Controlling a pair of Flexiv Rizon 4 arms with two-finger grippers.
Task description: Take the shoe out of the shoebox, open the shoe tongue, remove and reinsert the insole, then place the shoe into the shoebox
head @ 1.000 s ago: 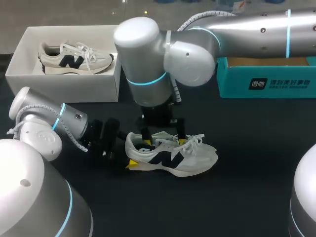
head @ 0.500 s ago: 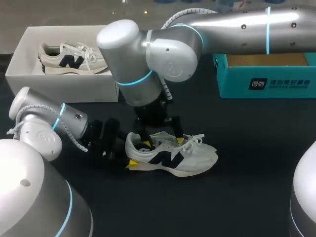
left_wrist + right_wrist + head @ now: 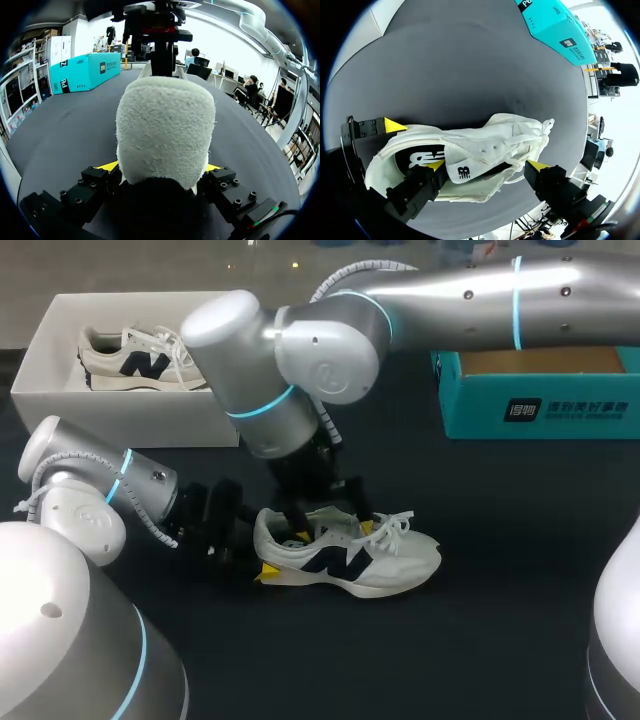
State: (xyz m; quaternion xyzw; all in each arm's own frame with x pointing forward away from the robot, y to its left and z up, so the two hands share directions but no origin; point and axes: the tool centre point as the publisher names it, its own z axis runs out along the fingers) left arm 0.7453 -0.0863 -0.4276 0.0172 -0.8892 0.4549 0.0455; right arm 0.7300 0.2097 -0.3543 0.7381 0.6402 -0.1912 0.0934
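Between left gripper (image 3: pixel 160 166) tips, shoe (image 3: pixel 390 558) heel is being clamped; right gripper (image 3: pixel 486 165) is hanging spread astride tongue (image 3: pixel 470 156). Lifting tongue is probably risking pulling shoe loose.

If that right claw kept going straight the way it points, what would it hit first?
The shoe on the table, most likely its tongue, which lies right ahead of the right gripper. Depth is unclear; it may already touch.
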